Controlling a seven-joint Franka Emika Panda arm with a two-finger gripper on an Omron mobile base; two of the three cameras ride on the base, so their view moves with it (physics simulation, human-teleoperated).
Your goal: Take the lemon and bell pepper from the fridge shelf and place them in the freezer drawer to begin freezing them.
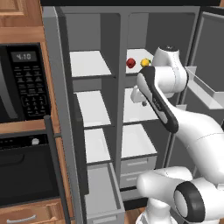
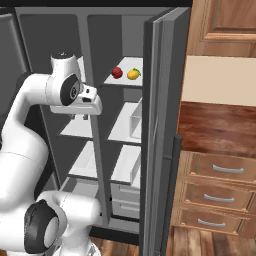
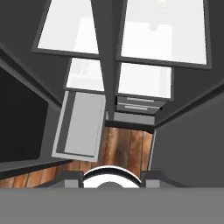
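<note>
- We see the fridge (image 1: 61,109) standing open, its grey interior split by a divider into a narrow column and a wider one.
- The pepper (image 1: 131,63) and the lemon (image 1: 145,62) sit side by side, near each other but apart, on the top shelf (image 1: 139,54) of the wider column; in the left base view the pepper lies at nine o'clock of the lemon.
- From the right base view, we find the same pair on that shelf, the pepper (image 2: 117,73) again at nine o'clock of the lemon (image 2: 132,74).
- The drawer (image 1: 101,197) stands pulled out at the foot of the narrow column, toward six o'clock in the left base view; in the hand view it shows as a long grey box (image 3: 81,124) over the wooden floor (image 3: 127,146).
- Two wider drawers with bar handles (image 1: 138,166) sit shut under the wider column.
- The white arm (image 1: 175,113) bends in front of the fridge, its hand level with the second shelf, below the fruit and well apart from it.
- The jaws (image 1: 141,101) point downward; we cannot make out the fingers clearly in the base views, but they are spread apart and hold nothing.
- A black microwave (image 1: 19,83) sits at nine o'clock of the fridge in the left base view; wooden drawers (image 2: 220,192) stand at four o'clock in the right base view.
</note>
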